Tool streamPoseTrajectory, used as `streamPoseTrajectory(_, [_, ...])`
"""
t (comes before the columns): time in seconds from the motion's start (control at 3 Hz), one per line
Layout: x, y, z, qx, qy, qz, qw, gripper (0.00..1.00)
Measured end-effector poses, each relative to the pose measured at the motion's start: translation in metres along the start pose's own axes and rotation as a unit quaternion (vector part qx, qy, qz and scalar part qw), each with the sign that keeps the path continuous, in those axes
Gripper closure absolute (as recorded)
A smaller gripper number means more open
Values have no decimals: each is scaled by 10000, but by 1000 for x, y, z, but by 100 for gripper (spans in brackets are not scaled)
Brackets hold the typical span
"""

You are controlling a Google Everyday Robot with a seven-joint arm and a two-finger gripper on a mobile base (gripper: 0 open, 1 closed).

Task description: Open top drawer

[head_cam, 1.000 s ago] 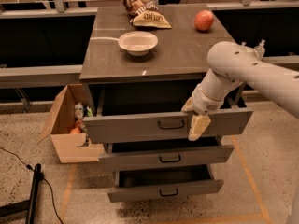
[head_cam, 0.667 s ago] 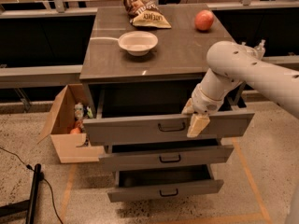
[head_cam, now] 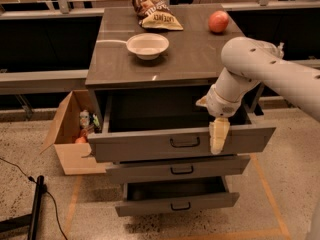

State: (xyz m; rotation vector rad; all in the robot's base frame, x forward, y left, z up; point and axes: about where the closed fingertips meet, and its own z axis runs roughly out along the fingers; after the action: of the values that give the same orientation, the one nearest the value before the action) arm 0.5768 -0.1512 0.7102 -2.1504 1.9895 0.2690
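While top drawer (head_cam: 150, 146) juts open, hand (head_cam: 219, 135) overlaps its front

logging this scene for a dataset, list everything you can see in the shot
cabinet: 1, grey-brown top, centre
top drawer: 1, grey, uppermost, pulled out
handle: 1, dark, middle of the top drawer's front
middle drawer: 1, grey, under the top drawer
bottom drawer: 1, grey, lowest, partly open
bowl: 1, white, on the cabinet top, left of centre
snack bag: 1, brown, back of the top
round fruit: 1, red-orange, back right of the top
cardboard box: 1, brown, on the floor left of the cabinet
black pole: 1, floor, lower left
arm: 1, white, from the right
gripper: 1, cream, hooked over the top drawer's front, right of the handle
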Motion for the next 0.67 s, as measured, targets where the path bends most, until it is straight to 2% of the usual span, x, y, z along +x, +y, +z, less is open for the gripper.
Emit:
streamPoseTrajectory(0.33, [-2,-7,-11,214,67,-36,9997,0])
streamPoseTrajectory(0.67, [-1,-23,-17,459,122,-76,9988,16])
